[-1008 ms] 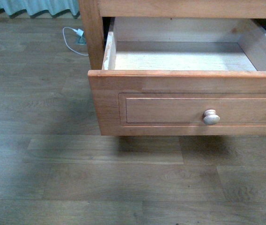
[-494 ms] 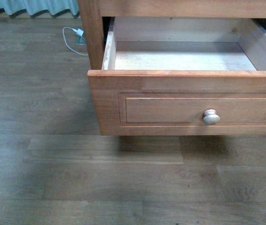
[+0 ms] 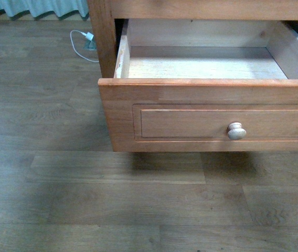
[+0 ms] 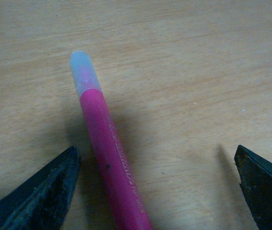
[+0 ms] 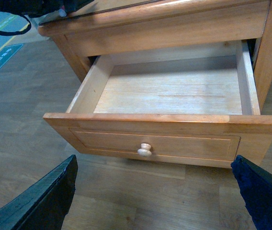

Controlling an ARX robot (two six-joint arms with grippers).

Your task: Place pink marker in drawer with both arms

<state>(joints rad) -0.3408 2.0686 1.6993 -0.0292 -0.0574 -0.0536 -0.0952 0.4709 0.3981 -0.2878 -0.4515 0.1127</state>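
Pink marker (image 4: 105, 139) btwn parted left gripper (image 4: 156, 158) jaws

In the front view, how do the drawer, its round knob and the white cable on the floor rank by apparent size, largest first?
1. drawer
2. white cable, counting its loop's span; it lies farther back, so unsure
3. round knob

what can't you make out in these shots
- Left wrist view: the clear-capped pink marker has its tail end cut off by the frame edge, and its barrel print is too blurred to read.
- Front view: the orange-brown wooden drawer has its right end cut off by the edge, and its near floor is hidden behind its own front.
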